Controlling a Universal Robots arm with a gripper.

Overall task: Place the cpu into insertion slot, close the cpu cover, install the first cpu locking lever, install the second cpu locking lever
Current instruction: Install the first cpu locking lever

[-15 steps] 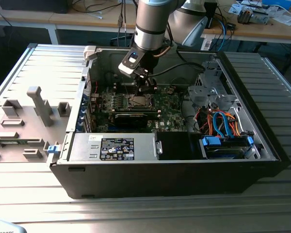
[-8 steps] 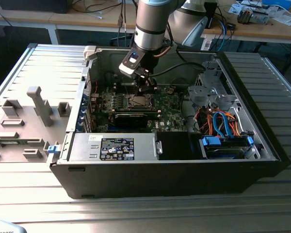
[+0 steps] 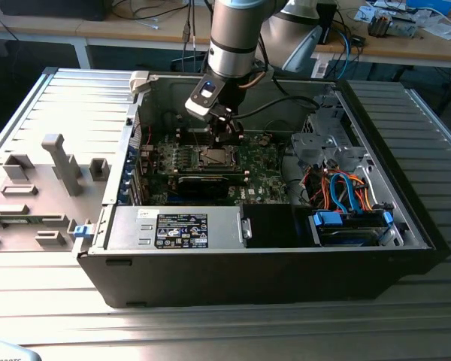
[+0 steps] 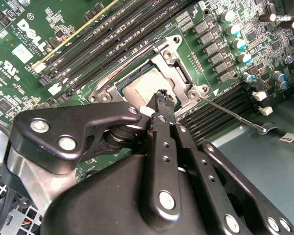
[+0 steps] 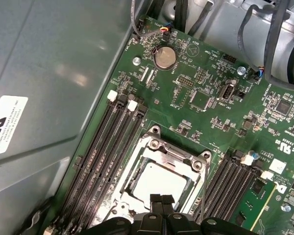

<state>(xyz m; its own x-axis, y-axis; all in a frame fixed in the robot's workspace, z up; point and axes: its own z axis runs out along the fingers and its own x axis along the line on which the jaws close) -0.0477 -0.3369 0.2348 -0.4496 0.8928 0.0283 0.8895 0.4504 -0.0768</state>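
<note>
The cpu (image 4: 137, 88) lies in the socket on the green motherboard, its silver top showing through the window of the cpu cover (image 4: 179, 66), which lies flat over it. Both appear in the first wrist view too: the cpu (image 5: 159, 181) and the cover (image 5: 174, 149). My gripper (image 4: 162, 98) hangs just above the chip's edge, its black fingertips pressed together and holding nothing. A thin wire locking lever (image 4: 235, 116) sticks out sideways from the socket's corner. In the exterior view the gripper (image 3: 227, 135) hovers over the socket (image 3: 214, 156) inside the open computer case.
Rows of black memory slots (image 5: 112, 147) flank the socket on both sides. A round coin battery (image 5: 165, 57) sits farther along the board. The case wall (image 5: 49, 73) rises close beside the slots. Orange and blue cables (image 3: 342, 188) and a drive bay lie at the exterior view's right.
</note>
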